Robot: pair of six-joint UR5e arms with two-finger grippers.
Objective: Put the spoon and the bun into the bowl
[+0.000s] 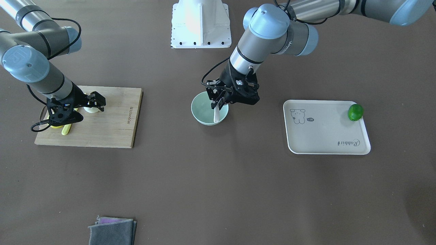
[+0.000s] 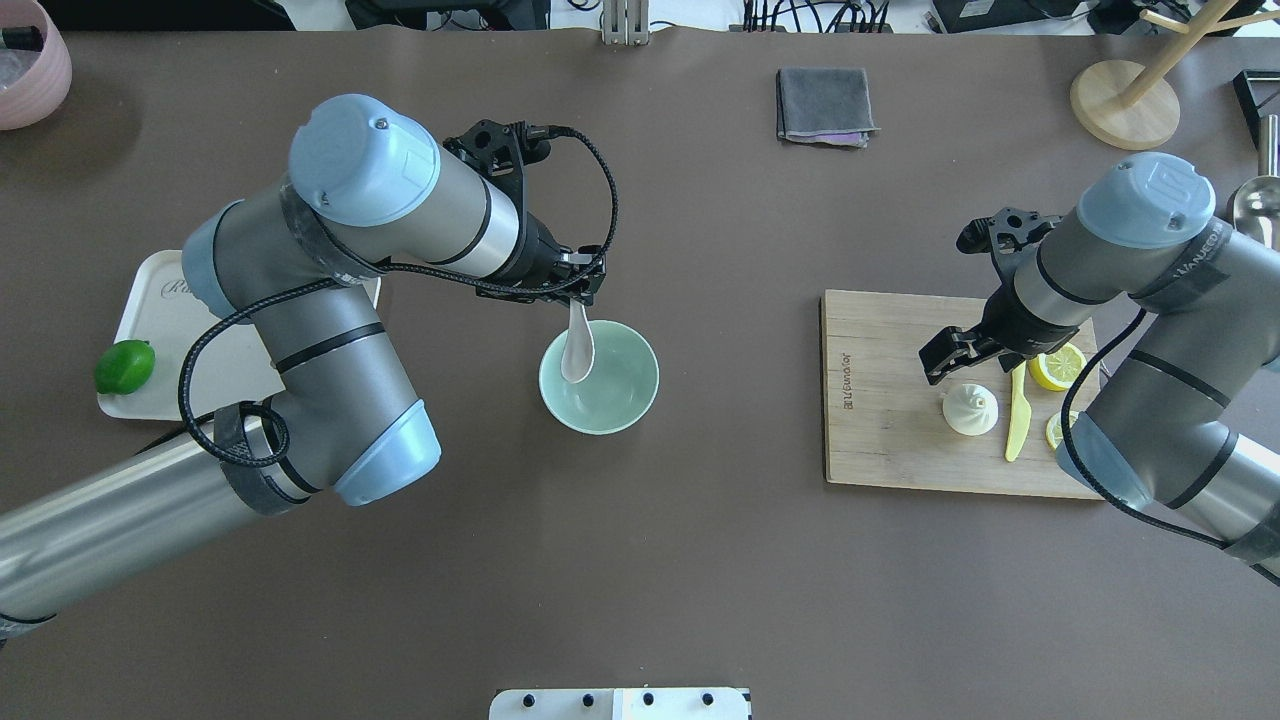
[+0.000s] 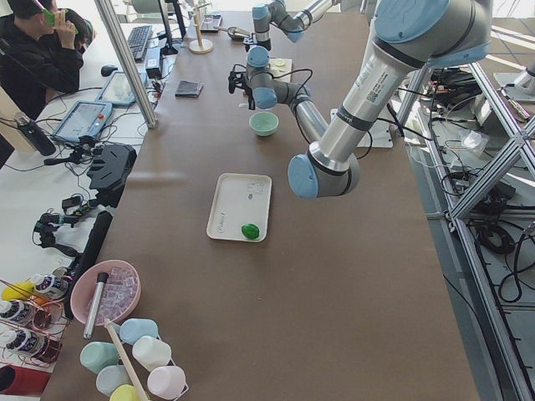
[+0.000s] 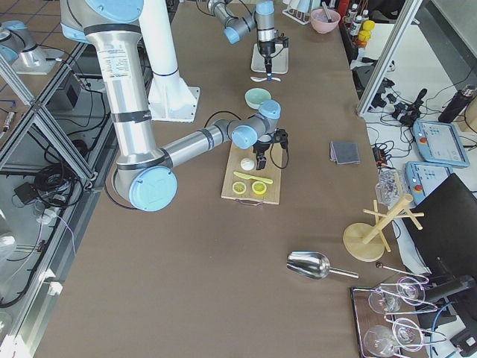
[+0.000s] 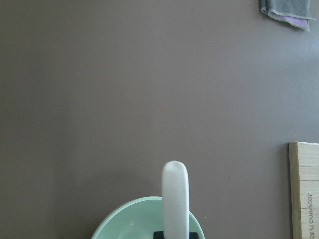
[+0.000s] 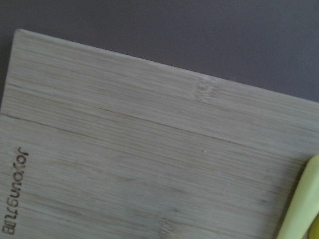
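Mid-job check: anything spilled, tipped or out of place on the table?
Nothing stands out. The left gripper holds the spoon by its handle, scoop down over the upright bowl. The bun sits upright on the cutting board, with the right gripper open near it. No spill shows.

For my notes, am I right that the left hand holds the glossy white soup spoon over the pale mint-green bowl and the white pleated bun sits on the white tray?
No: the white pleated bun sits on the wooden cutting board, as the overhead view shows.
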